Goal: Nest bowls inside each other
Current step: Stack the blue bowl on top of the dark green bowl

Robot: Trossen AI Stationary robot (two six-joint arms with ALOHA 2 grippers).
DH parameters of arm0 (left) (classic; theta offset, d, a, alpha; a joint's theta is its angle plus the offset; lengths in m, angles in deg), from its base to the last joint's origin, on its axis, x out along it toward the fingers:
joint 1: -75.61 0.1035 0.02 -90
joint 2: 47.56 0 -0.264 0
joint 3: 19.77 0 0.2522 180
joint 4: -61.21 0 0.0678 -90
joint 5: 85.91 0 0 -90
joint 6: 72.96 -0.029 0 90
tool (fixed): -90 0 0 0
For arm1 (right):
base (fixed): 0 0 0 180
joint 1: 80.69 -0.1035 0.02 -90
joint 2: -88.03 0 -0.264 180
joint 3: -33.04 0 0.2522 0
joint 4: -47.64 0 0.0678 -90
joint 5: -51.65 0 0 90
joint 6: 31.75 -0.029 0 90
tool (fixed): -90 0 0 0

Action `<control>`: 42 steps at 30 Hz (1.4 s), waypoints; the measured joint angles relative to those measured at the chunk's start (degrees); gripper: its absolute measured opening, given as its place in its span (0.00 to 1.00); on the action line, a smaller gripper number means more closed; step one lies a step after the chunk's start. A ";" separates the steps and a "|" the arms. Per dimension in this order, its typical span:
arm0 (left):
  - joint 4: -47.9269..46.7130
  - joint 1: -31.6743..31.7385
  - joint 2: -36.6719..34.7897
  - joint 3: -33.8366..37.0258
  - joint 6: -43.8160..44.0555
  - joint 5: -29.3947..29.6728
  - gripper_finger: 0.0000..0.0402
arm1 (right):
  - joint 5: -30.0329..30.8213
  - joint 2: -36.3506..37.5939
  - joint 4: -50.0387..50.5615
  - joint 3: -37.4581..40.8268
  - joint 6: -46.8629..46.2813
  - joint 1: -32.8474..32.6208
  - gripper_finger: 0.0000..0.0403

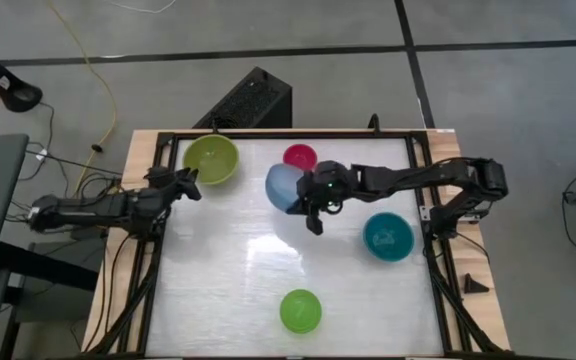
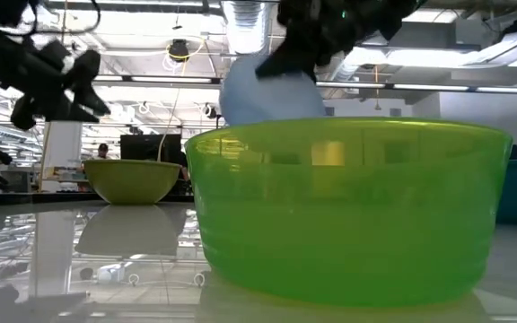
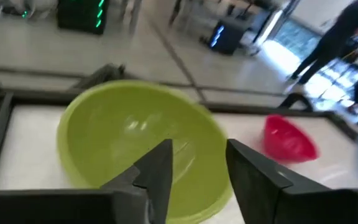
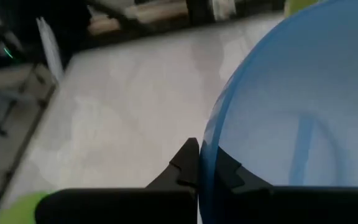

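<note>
My right gripper [image 1: 306, 203] is shut on the light blue bowl [image 1: 284, 186], which is raised and tilted over the far middle of the table. The olive-yellow bowl [image 1: 211, 159] rests on its base at the far left. My left gripper [image 1: 186, 184] stands open just near-left of it, fingers pointing at its wall [image 3: 135, 137]. The small magenta-pink bowl [image 1: 299, 157] sits by the far edge, the teal bowl [image 1: 388, 237] at the right and the bright green bowl [image 1: 300, 311] near the front edge. My right gripper pinches the light blue bowl's rim [image 4: 205, 155], one finger [image 4: 182, 167] on the outside of the wall and one [image 4: 230, 173] inside. It comes from the table's right, slanting down. The bowl is tilted and held up behind the green bowl [image 2: 344, 211].
The table is bounded by a dark frame [image 1: 168, 140]. A black box [image 1: 246, 100] stands on the floor beyond the far edge. Bare white tabletop [image 1: 238, 260] lies between the green bowl and the others. A person [image 3: 337, 37] walks in the room beyond.
</note>
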 joint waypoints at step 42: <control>24.02 23.98 76.81 -27.83 -12.63 -69.24 0.00 | 6.12 20.85 5.09 -0.24 -2.82 3.32 0.07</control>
